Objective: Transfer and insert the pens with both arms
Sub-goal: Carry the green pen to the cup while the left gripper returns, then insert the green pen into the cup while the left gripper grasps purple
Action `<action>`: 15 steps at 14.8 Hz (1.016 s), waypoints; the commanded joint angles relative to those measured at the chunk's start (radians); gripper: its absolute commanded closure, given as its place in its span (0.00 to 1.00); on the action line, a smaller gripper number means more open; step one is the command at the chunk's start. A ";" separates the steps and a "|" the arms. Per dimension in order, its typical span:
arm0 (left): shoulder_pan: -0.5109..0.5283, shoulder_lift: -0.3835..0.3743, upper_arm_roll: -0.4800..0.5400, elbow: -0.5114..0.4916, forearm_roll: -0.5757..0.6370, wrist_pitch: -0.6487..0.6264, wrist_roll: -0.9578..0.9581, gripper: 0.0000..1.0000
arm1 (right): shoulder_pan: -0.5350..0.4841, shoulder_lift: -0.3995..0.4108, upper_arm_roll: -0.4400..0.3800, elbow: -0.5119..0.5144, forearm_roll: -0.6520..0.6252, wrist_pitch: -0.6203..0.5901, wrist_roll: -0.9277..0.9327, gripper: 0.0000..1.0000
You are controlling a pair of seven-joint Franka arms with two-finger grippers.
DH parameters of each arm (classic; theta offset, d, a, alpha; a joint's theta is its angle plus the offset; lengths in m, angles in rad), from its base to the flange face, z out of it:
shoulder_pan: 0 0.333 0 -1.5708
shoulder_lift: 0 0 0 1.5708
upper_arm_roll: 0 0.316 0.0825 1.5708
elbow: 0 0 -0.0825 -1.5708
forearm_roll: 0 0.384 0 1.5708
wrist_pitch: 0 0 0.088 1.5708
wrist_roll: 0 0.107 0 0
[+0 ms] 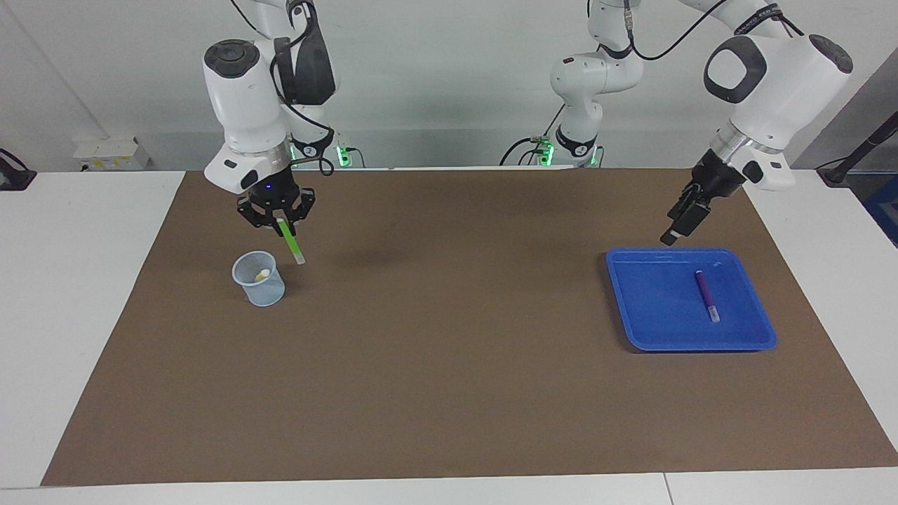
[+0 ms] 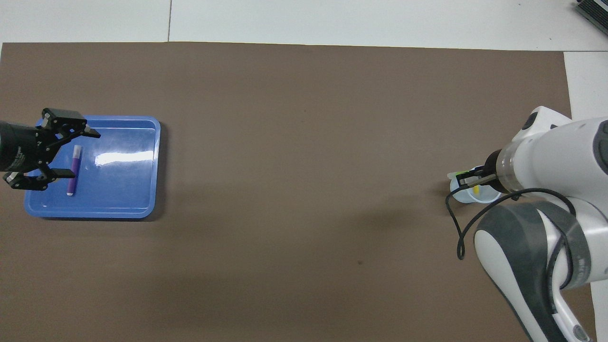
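Note:
My right gripper [image 1: 279, 221] is shut on the bright green pen [image 1: 293, 245]. The pen hangs slanted, pale cap down, just above and beside the rim of the pale plastic cup [image 1: 259, 280]. A yellow pen [image 1: 262, 274] lies inside the cup. From overhead the right gripper [image 2: 463, 179] and green pen [image 2: 457, 174] cover the cup [image 2: 468, 196]. The dark purple pen [image 1: 706, 295] lies in the blue tray [image 1: 652, 298]. My left gripper [image 1: 675, 233] hangs open in the air over the middle of the tray. Overhead, its fingertips [image 2: 96, 135] straddle the purple pen [image 2: 73, 170].
A brown mat [image 1: 449, 365] covers the table between the cup and the tray [image 2: 123, 190]. White table edge shows around it. Two small white arm bases [image 1: 579, 144] with green lights stand at the robots' end. The right arm's cable [image 2: 458, 228] loops below its wrist.

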 commanded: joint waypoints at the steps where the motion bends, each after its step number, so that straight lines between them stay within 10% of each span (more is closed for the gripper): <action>1: 0.028 0.001 -0.012 -0.047 0.140 0.011 0.239 0.00 | -0.054 -0.014 0.012 -0.009 -0.041 -0.009 -0.055 1.00; 8: 0.152 0.153 -0.012 -0.110 0.298 0.319 0.813 0.00 | -0.135 -0.037 0.010 -0.061 -0.050 0.006 -0.137 1.00; 15: 0.149 0.360 -0.012 -0.070 0.426 0.476 0.851 0.00 | -0.141 -0.043 0.010 -0.141 -0.050 0.081 -0.138 1.00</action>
